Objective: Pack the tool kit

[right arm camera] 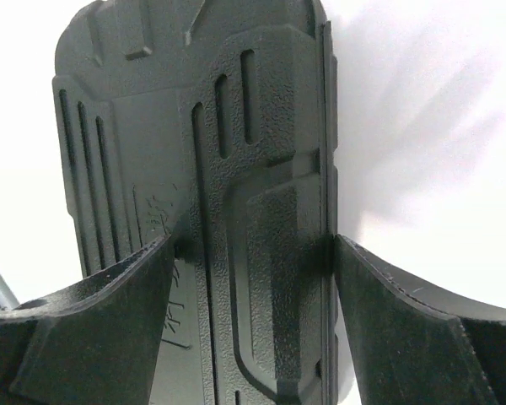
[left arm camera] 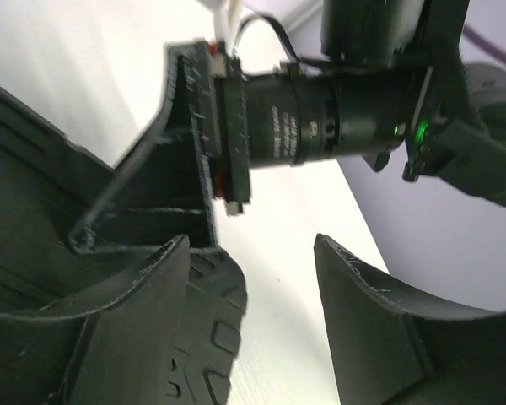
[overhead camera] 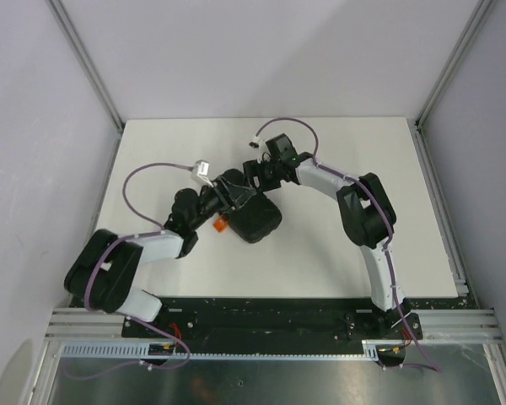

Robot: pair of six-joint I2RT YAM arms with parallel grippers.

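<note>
The tool kit's black case (overhead camera: 260, 221) lies closed in the middle of the white table, its orange latch (overhead camera: 221, 224) on the left side. My right gripper (overhead camera: 258, 179) reaches onto it from the far side. In the right wrist view the ribbed case (right arm camera: 261, 126) fills the gap of the right gripper (right arm camera: 253, 253), and both fingertips touch it, the right one at its edge. My left gripper (overhead camera: 234, 196) is over the case's left end. The left gripper (left arm camera: 253, 253) is open with bare table between its fingers and the case corner (left arm camera: 211, 329) under the left finger. No loose tools show.
The white table (overhead camera: 152, 152) is walled by grey panels with metal rails (overhead camera: 443, 219). The right arm's wrist and camera lens (left arm camera: 295, 118) hang just ahead of my left gripper. Purple cables (overhead camera: 143, 173) loop above both arms.
</note>
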